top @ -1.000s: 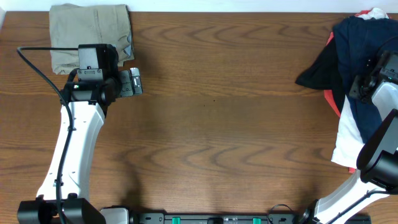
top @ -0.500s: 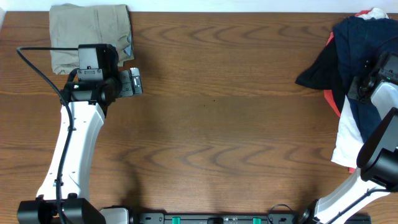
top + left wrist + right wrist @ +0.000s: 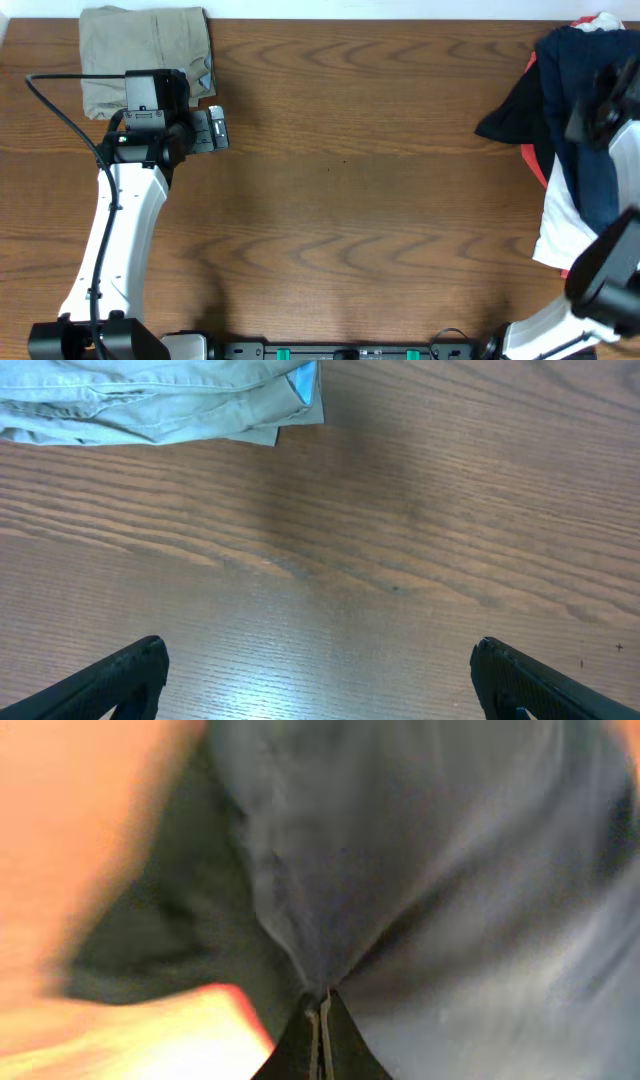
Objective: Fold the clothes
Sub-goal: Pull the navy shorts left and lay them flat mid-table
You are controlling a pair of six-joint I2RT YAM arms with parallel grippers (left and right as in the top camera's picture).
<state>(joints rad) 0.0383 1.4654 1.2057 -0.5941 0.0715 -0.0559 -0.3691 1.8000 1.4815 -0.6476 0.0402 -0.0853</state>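
The clothes, a pair of dark navy shorts [image 3: 565, 70], lie on top of a heap at the table's right edge. My right gripper [image 3: 598, 100] is over them and blurred with motion. In the right wrist view the gripper [image 3: 320, 1018] is shut, and a pinch of navy cloth [image 3: 400, 850] puckers up into its tips. My left gripper [image 3: 210, 130] stands open above bare wood at the far left, beside the tan garment. Its two dark fingertips [image 3: 125, 678] are wide apart with nothing between them.
A folded tan garment [image 3: 145, 55] lies at the back left corner, its edge [image 3: 150, 400] just ahead of my left gripper. Under the shorts the heap shows white [image 3: 560, 225], red [image 3: 535, 160] and black [image 3: 515, 115] cloth. The wooden table [image 3: 350, 200] spans the middle.
My right gripper has shut on the navy cloth and shifted towards the back of the table, blurring as it moves. The left arm has not moved.
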